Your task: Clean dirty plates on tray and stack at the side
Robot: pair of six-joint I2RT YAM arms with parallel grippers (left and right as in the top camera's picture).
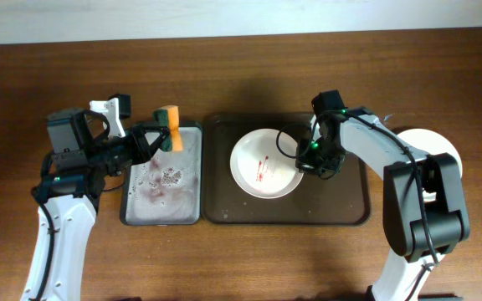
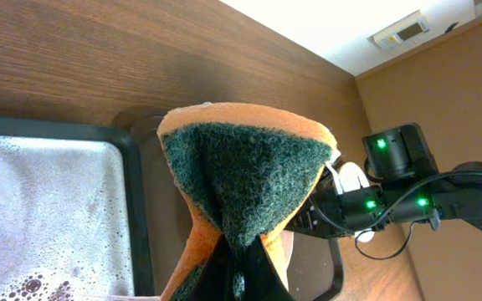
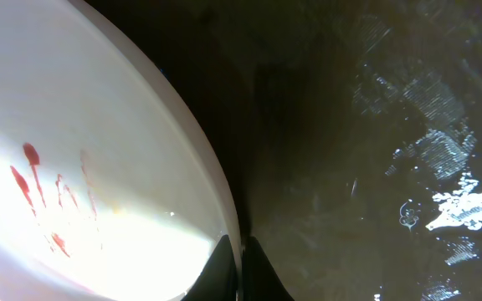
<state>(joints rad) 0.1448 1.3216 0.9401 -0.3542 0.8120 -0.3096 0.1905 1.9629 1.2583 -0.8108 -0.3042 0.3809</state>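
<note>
A pale plate [image 1: 264,165] with red sauce smears lies on the dark brown tray [image 1: 354,205]. My right gripper [image 1: 306,159] is shut on the plate's right rim; in the right wrist view the fingers [image 3: 241,266] pinch the white rim [image 3: 99,167] over the dark tray floor [image 3: 375,167]. My left gripper [image 1: 156,138] is shut on an orange sponge with a green scouring face [image 1: 171,127], held above the far right corner of the sponge tray. In the left wrist view the sponge [image 2: 241,180] fills the middle. Another pale plate [image 1: 433,144] lies on the table at the right.
The smaller grey-bottomed tray [image 1: 192,201] holds soapy foam with reddish specks, left of the big tray. It also shows in the left wrist view [image 2: 48,217]. Bare wooden table [image 1: 224,259] lies in front of both trays.
</note>
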